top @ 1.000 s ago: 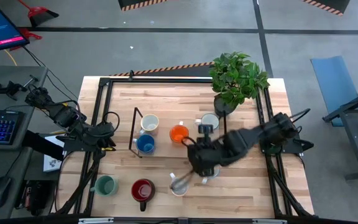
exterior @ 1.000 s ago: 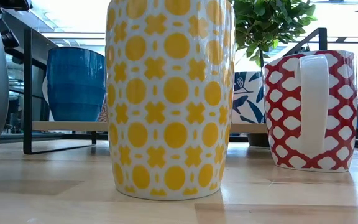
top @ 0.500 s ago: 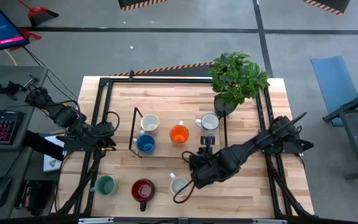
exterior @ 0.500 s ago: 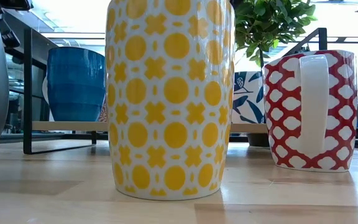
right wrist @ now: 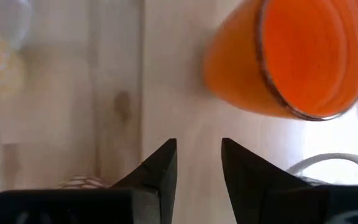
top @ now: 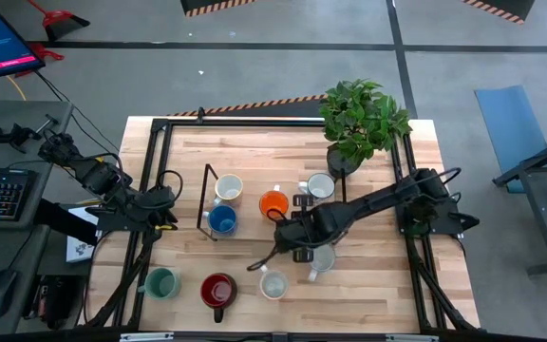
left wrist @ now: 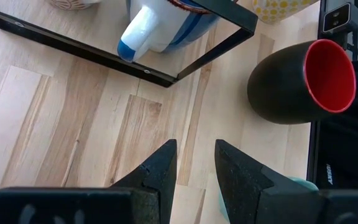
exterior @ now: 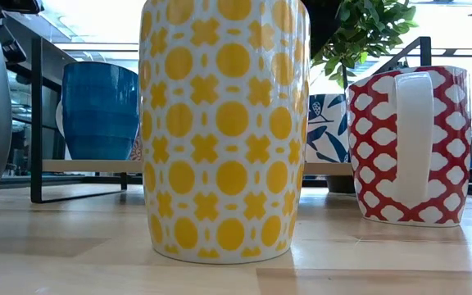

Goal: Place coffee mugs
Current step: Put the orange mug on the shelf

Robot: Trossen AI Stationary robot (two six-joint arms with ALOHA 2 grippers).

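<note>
While the left gripper waits at the left edge of the wooden worktop, jaws narrowly parted and empty, the right gripper hovers just beside the round orange ceramic mug, jaws narrowly parted, holding nothing. A blue mug stands on the black wire rack. The yellow-patterned white mug stands near the front edge.

L arm sits folded at the surface's left edge, its gripper well above the wood w/ jaws parted a small gap, nothing between them. R arm stretches from the right side across toward mid-surface, elbow low, wrist turned down; its gripper hangs well above the wood, jaws slightly apart & empty.
</note>
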